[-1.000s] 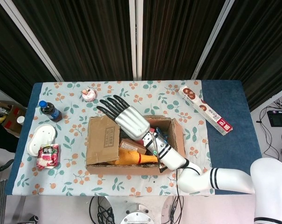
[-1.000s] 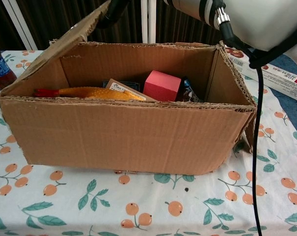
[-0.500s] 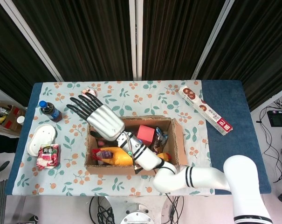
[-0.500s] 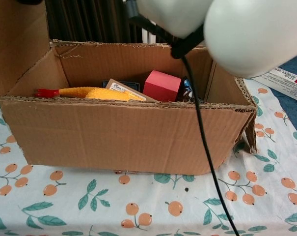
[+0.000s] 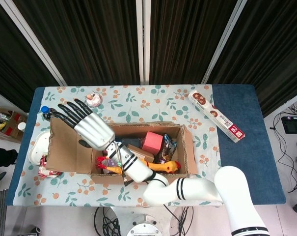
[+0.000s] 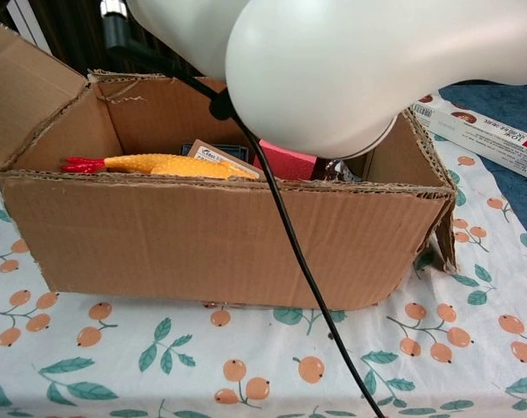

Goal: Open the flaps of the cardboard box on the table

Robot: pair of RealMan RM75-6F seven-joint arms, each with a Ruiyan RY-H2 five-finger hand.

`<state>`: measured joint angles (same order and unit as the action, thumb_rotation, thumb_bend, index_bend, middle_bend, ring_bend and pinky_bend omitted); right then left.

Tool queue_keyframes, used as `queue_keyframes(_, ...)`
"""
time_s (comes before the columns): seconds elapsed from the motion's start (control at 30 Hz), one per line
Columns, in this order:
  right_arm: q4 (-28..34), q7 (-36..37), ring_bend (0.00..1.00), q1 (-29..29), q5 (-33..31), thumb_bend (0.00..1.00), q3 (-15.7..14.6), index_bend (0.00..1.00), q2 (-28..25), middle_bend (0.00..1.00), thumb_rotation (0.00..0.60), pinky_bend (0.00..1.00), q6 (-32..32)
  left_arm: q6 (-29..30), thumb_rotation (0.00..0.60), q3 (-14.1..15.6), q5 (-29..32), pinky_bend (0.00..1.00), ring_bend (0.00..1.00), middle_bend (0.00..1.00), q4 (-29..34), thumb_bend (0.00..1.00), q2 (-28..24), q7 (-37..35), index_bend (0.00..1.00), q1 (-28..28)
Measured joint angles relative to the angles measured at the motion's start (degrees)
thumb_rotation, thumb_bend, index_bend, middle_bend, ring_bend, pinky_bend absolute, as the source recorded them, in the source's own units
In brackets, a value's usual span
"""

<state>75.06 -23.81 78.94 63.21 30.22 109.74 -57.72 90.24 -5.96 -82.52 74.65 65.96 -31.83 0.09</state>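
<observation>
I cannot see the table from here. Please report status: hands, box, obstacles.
Right hand open, fingers spread, resting on the left flap. Left hand not visible. Cardboard box open on top, left flap folded outward. Blue-capped bottle just beyond flap.

Long printed carton (image 5: 216,116), small cup (image 5: 93,100)

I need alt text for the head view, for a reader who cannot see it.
From above, the robot's right hand, fingers spread, presses the left flap of an open cardboard box outward; a rubber chicken and pink block lie inside.
</observation>
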Motion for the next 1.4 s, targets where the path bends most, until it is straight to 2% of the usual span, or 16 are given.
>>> queue_keyframes(0.27, 2.75, 0.43, 0.00, -2.69, 2.00, 0.08, -1.76, 0.00, -4.05, 0.00, 0.600, 0.00, -1.26, 0.28, 0.600, 0.00, -0.61, 0.17, 0.06, 0.04, 0.63, 0.09, -0.26, 0.40, 0.01, 0.00)
queue_keyframes(0.47, 8.49, -0.54, 0.00, -7.87, 4.20, 0.08, -3.10, 0.00, -14.54, 0.00, 0.600, 0.00, -3.07, 1.08, 0.600, -0.30, -0.96, 0.17, 0.06, 0.04, 1.10, 0.09, -0.53, 0.90, 0.01, 0.01)
queue_keyframes(0.57, 13.15, -1.54, 0.00, -12.07, 3.87, 0.08, -4.18, 0.00, -22.60, 0.00, 0.600, 0.00, -3.38, 1.57, 0.600, -0.38, -1.28, 0.17, 0.06, 0.04, 1.31, 0.09, -0.68, 1.75, 0.01, 0.02)
queue_keyframes(0.73, 24.19, -3.53, 0.00, -21.33, -0.60, 0.08, -7.48, 0.00, -40.13, 0.00, 0.600, 0.00, -2.90, 2.82, 0.600, -0.49, -2.32, 0.17, 0.06, 0.04, 2.09, 0.09, -0.65, 3.77, 0.01, -0.09)
queue_keyframes(0.83, 30.71, -2.94, 0.00, -29.12, -2.84, 0.08, -10.89, 0.00, -51.05, 0.00, 0.600, 0.00, -3.00, 3.30, 0.600, -0.40, -3.07, 0.17, 0.06, 0.04, 2.55, 0.09, -0.35, 4.91, 0.01, -0.25)
queue_keyframes(0.93, 34.94, 0.13, 0.00, -38.39, -2.40, 0.08, -15.40, 0.00, -58.54, 0.00, 0.600, 0.00, -4.31, 3.43, 0.600, -0.17, -3.78, 0.17, 0.06, 0.04, 3.02, 0.09, -0.14, 6.28, 0.01, -0.50)
queue_keyframes(1.07, 36.62, 6.44, 0.00, -50.66, 3.52, 0.08, -22.40, 0.00, -61.49, 0.00, 0.600, 0.00, -9.49, 3.29, 0.600, 0.42, -4.74, 0.17, 0.06, 0.04, 3.70, 0.09, -0.45, 8.58, 0.01, -0.75)
queue_keyframes(1.23, 34.00, 12.61, 0.00, -64.87, 14.14, 0.07, -31.64, 0.00, -58.63, 0.00, 0.600, 0.00, -20.86, 2.58, 0.600, 2.26, -7.54, 0.17, 0.06, 0.04, 4.15, 0.09, -2.10, 12.98, 0.01, -1.16)
queue_keyframes(1.3, 31.70, 14.52, 0.00, -68.77, 16.74, 0.07, -34.22, 0.00, -55.90, 0.00, 0.600, 0.00, -24.36, 2.45, 0.600, 3.14, -9.04, 0.17, 0.06, 0.04, 4.24, 0.09, -2.69, 14.91, 0.01, -1.29)
queue_keyframes(1.4, 28.31, 15.83, 0.00, -71.53, 19.34, 0.07, -35.41, 0.00, -53.08, 0.00, 0.600, 0.00, -27.67, 2.10, 0.600, 5.10, -11.33, 0.17, 0.06, 0.04, 4.42, 0.09, -3.42, 16.03, 0.01, -1.37)
